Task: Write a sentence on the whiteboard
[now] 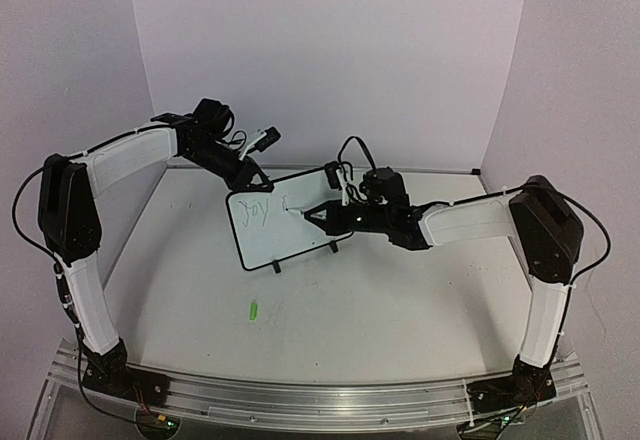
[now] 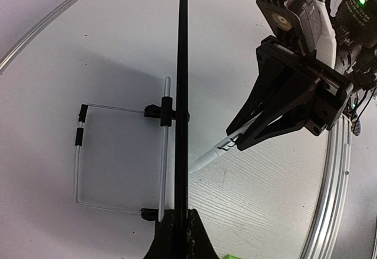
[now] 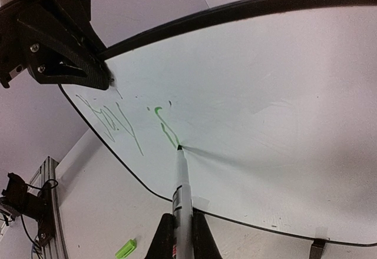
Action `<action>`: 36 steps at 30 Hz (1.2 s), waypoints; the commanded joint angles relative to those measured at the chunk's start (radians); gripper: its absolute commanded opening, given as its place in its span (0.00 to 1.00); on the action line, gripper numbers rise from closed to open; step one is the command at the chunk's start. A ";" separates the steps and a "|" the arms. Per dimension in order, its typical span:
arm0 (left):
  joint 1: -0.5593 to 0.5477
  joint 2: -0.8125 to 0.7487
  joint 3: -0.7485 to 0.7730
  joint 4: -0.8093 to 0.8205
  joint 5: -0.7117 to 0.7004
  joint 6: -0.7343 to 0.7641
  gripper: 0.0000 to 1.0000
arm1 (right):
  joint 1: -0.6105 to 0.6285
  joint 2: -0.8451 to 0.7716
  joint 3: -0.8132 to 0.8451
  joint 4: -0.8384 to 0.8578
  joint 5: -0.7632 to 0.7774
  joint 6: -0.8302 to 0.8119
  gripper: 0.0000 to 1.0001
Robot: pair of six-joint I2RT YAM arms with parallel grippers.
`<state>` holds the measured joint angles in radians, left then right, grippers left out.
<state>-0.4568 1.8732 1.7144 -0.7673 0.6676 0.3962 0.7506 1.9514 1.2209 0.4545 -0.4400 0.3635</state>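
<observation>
One whiteboard, one marker, two grippers at work.

The whiteboard (image 1: 290, 235) stands tilted on its two black feet (image 1: 275, 268) at the middle of the table (image 1: 400, 300), between the arms. The left gripper (image 1: 250, 178) is clamped on the board's upper left edge. The right gripper (image 1: 322, 213) is closed around a single marker (image 3: 182, 194), whose tip touches the white face just right of the sentence (image 3: 118, 120), which is one line of green scrawl near the top left. One green cap (image 1: 253, 310) lies on the table in front of the board, apart from both grippers.
</observation>
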 commanded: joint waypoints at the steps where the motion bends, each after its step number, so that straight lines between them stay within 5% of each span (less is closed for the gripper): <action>1: -0.012 0.017 0.029 -0.036 0.024 0.024 0.00 | -0.007 0.019 0.007 0.023 0.022 0.007 0.00; 36: -0.012 0.016 0.027 -0.038 0.024 0.024 0.00 | -0.006 -0.074 0.009 0.089 0.064 0.006 0.00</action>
<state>-0.4568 1.8736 1.7145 -0.7677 0.6666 0.3962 0.7506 1.9235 1.2209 0.4876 -0.4190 0.3683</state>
